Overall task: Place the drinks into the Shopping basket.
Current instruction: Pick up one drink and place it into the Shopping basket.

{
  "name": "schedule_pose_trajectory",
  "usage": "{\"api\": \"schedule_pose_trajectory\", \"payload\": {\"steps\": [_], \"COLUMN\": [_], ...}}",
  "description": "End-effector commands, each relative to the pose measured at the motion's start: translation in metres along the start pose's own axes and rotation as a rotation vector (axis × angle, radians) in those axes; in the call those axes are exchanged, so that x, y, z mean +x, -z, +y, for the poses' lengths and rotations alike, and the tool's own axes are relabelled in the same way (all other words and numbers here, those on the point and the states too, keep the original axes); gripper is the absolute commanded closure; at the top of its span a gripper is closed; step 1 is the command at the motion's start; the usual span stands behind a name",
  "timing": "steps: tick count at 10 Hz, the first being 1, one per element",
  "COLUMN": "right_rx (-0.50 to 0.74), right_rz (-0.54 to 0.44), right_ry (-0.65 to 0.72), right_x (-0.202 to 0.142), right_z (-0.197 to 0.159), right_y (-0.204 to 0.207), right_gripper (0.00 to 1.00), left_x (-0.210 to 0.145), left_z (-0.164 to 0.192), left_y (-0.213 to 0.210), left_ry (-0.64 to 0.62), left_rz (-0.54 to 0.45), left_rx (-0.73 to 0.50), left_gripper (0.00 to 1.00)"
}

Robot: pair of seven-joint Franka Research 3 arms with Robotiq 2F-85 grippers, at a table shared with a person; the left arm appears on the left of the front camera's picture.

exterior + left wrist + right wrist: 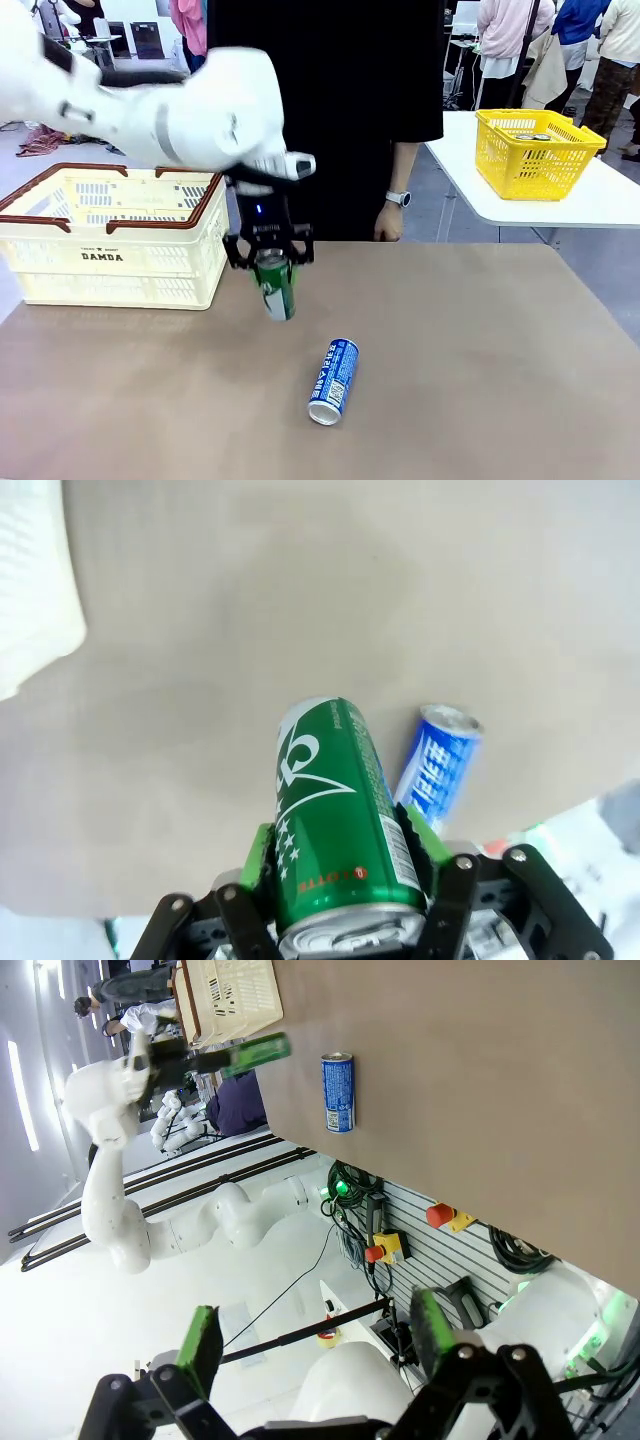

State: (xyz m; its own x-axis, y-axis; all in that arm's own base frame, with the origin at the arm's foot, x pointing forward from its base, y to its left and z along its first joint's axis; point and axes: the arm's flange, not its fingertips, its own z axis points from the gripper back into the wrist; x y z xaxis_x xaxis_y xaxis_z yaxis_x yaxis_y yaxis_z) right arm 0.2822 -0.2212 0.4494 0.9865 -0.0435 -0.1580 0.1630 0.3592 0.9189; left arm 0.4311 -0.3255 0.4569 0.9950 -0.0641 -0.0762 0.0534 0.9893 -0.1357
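Note:
My left gripper is shut on a green drink can and holds it by its top end, tilted, a little above the brown table. The left wrist view shows that green can clamped between the green pads. A blue drink can lies on its side on the table, to the front right of the held can; the blue can also appears past the green one. The cream Shopping basket with its brown rim stands at the table's left, just left of my left gripper. My right gripper is open and holds nothing, off the table.
A person in black stands at the far side, one hand by the table edge. A yellow basket sits on a separate white table at the back right. Bare tabletop stretches to the right.

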Motion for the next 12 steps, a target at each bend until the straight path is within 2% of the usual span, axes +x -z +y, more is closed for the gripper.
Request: {"api": "schedule_pose_trajectory", "payload": {"steps": [1,4,6,7,8,12], "right_rx": [0.005,0.005,0.005,0.005,0.005,0.005], "right_rz": [0.0,0.0,0.0,0.0,0.0,0.0], "right_ry": [0.015,0.015,0.015,0.015,0.015,0.015], "right_x": [-0.001,-0.001,-0.001,-0.001,-0.001,-0.001], "right_z": [0.005,0.005,0.005,0.005,0.005,0.005], "right_y": [-0.002,-0.002,-0.002,-0.002,-0.002,-0.002], "right_gripper": [0.0,0.0,0.0,0.0,0.0,0.0], "left_x": [-0.013,-0.045,-0.067,-0.08,-0.059,-0.062], "left_z": [0.017,0.026,0.036,0.032,0.026,0.026], "left_y": [-0.075,-0.162,-0.179,-0.169,-0.187,-0.178], "left_ry": [0.11,0.315,0.349,0.118,0.321,0.29], "left_rz": [0.058,-0.034,-0.122,-0.213,-0.094,-0.106], "left_rx": [-0.126,-0.232,-0.252,-0.218,-0.207,-0.202], "left_gripper": [1.0,1.0,1.0,1.0,1.0,1.0]}}
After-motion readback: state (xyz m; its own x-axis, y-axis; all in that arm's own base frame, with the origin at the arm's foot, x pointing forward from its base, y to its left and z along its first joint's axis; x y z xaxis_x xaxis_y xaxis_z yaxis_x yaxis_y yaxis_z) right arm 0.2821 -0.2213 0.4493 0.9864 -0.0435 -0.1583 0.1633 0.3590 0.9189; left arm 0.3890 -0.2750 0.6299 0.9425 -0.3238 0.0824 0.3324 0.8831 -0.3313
